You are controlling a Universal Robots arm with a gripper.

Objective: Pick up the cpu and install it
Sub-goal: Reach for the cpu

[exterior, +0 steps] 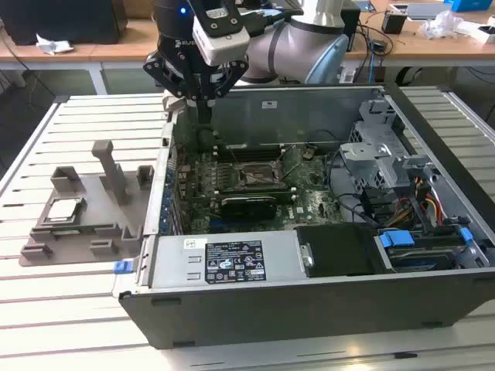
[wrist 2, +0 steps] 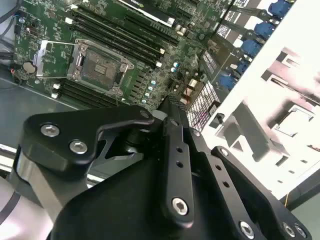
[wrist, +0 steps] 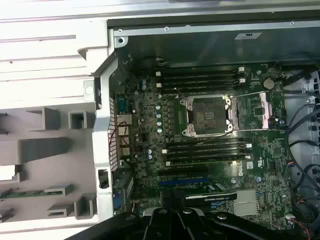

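CPU (exterior: 63, 210) lies flat, metal lid up, in a recess of the grey fixture tray (exterior: 97, 202) at the left of the frame in the exterior view. The tray rests on a white slatted table (exterior: 77, 309), just beside the open computer case (exterior: 309, 116), and carries an upright post (exterior: 112, 166) near the CPU.

Inside the case, the green motherboard (exterior: 317, 202) lies flat. Its CPU socket (exterior: 251, 176) sits near the frame centre, and both wrist views show it unoccupied (wrist: 207, 116) with the load plate (wrist: 255, 110) swung open to one side. Black memory slots (wrist: 200, 80) flank the socket. A power supply (exterior: 224, 263) with a printed label fills the lower middle of the exterior view, and a metal drive cage (exterior: 379, 154) stands at the right.

The gripper (exterior: 203, 116) hangs at the upper centre-left of the exterior view, above the case wall nearest the tray and well apart from the CPU. Its fingers appear drawn together, with nothing between them. In the second wrist view the gripper (wrist 2: 170, 102) points down over the motherboard edge.
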